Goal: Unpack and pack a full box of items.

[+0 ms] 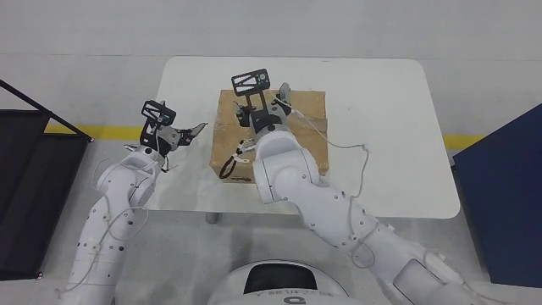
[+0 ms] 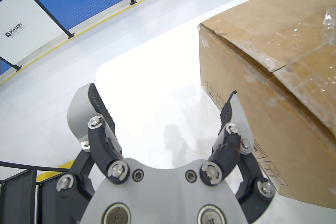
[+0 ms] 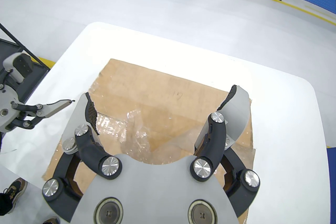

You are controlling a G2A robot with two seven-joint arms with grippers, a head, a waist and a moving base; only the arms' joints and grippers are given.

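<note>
The taped brown cardboard box [image 3: 147, 86] is overhung by the wide-open, empty right gripper [image 3: 162, 97], the open left gripper [image 2: 162, 90] held alongside.

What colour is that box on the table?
The box is plain brown cardboard, seen best in the right wrist view.

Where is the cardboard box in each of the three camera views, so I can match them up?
Top view: cardboard box in the middle of the white table, partly under the right arm.
Left wrist view: cardboard box close beside the left gripper.
Right wrist view: cardboard box below the right gripper.
Shared landmark: the white table under it.
</note>
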